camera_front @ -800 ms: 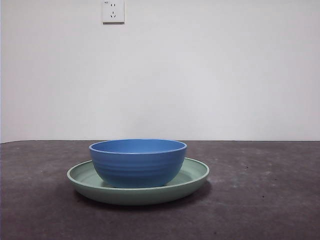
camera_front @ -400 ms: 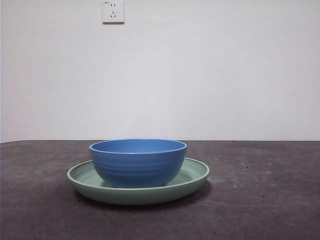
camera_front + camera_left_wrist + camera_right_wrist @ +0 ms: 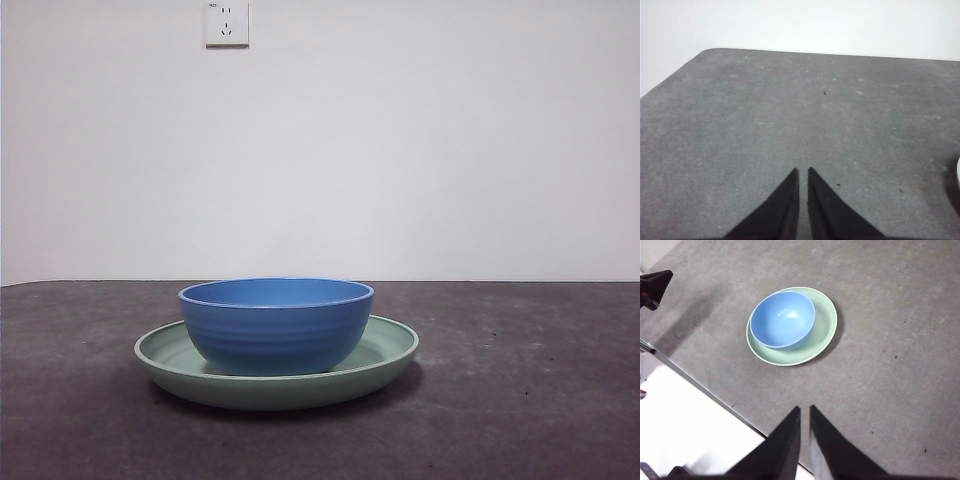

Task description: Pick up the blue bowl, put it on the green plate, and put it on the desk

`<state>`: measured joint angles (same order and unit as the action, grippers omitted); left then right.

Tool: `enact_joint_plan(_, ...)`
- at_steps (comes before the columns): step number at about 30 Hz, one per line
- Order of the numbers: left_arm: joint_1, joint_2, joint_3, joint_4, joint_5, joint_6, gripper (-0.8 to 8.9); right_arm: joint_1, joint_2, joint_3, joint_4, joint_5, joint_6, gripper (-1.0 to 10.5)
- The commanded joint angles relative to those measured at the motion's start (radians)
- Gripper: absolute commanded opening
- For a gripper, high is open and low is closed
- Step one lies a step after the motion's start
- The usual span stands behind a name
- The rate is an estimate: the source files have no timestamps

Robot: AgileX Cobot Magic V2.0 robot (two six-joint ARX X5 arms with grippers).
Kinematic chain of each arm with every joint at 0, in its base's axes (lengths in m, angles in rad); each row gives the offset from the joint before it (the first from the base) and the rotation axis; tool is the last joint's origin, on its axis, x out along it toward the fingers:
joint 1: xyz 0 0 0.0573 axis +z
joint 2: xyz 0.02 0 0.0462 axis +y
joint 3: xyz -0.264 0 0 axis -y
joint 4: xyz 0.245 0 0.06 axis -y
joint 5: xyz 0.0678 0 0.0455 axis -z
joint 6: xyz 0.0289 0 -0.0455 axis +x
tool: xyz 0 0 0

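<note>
White wall with a socket point(image 3: 226, 22) behind a dark speckled counter point(image 3: 520, 400); blue bowl point(image 3: 276, 325) seated upright in the green plate point(image 3: 385, 350).

Bowl off-centre in the plate, nearer one rim, both alone near the counter's middle. Left claw point(image 3: 803, 172) nearly closed, only a thin slit between the jaws, gripping nothing, above bare counter with the plate's edge just at the frame side. Right claw point(image 3: 804, 411) likewise nearly closed and empty, raised well apart from bowl and plate.
</note>
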<state>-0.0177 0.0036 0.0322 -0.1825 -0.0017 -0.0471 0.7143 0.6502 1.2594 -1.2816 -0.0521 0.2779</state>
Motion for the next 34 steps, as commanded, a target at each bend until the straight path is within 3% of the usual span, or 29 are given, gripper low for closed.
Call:
enact_joint_plan(1,0.001,0.0,-0.021,-0.005,-0.002,-0.007,0.28,0.01,0.006,0.008,0.011,0.001,0.002,0.3)
enact_joint_plan(5,0.001,0.0,-0.021,-0.005,-0.002,-0.007,0.28,-0.027,0.0,0.008,0.012,-0.005,0.0,0.3)
enact_joint_plan(9,0.001,0.0,-0.021,-0.005,-0.002,-0.007,0.28,-0.164,-0.024,-0.055,0.119,0.003,-0.126,0.3)
enact_joint_plan(13,0.001,0.0,-0.021,-0.005,-0.002,-0.007,0.28,-0.378,-0.131,-0.304,0.457,0.0,-0.24,0.3)
enact_joint_plan(18,0.001,0.0,-0.021,-0.005,-0.002,-0.007,0.28,-0.612,-0.315,-0.694,0.923,0.002,-0.225,0.3)
enact_joint_plan(20,0.001,0.0,-0.021,-0.005,-0.002,-0.007,0.28,-0.668,-0.38,-0.813,1.037,0.002,-0.226,0.3)
enact_joint_plan(25,0.001,0.0,-0.021,-0.005,-0.002,-0.007,0.28,-0.731,-0.518,-1.041,1.187,0.006,-0.243,0.3)
enact_joint_plan(34,0.001,0.0,-0.021,-0.005,-0.002,-0.007,0.28,-0.737,-0.647,-1.205,1.191,0.035,-0.271,0.3)
